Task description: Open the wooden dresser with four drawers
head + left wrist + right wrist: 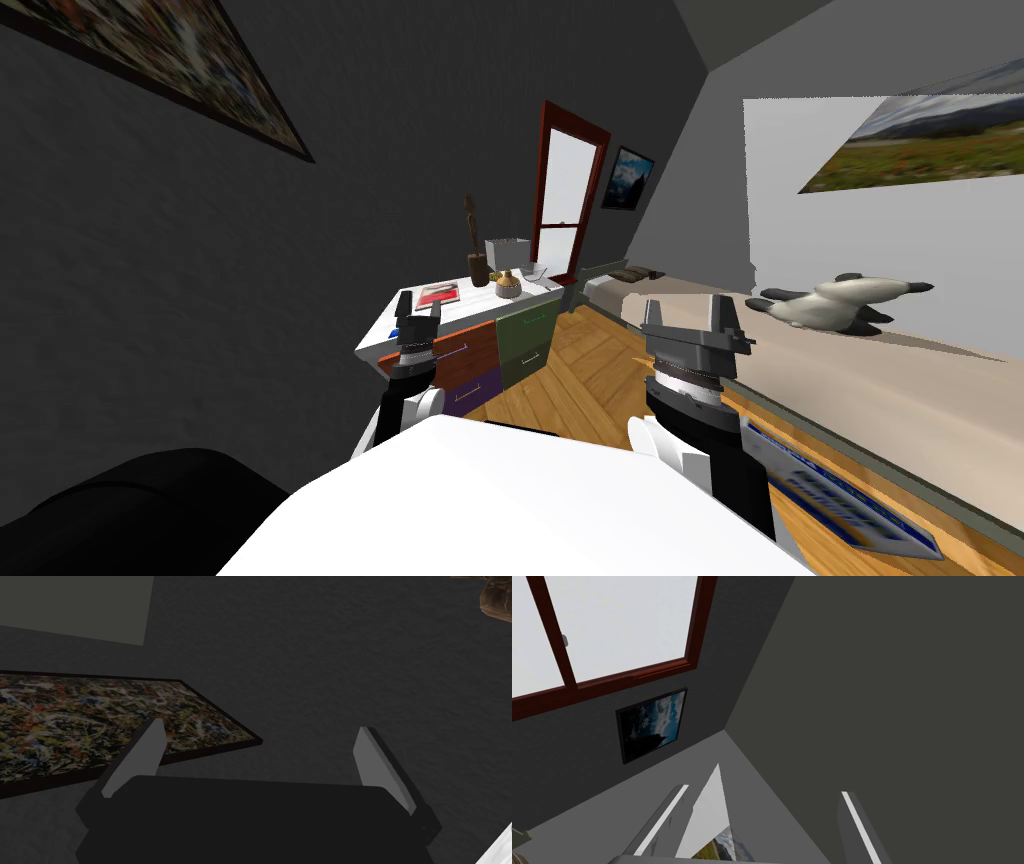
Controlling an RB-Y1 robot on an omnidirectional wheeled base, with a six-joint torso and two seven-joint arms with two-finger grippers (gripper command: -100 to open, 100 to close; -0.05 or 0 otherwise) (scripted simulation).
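Brown, green and purple dresser stood against the dark wall, drawers closed.
Left gripper hung by its near end, fingers spread; right gripper, likewise released, hung well apart, beside the bed.

No text, label, brand, number or sign can be read.

Two surfaces carry markings that may be print:

1. Blue mat, on the floor well to the right of the dresser. It bears rows of pale marks on a blue field inside a paler border. The marks are too blurred to resolve into characters.
2. Red book, lying flat on top of the dresser. The cover shows a pale patch, and no characters can be made out.
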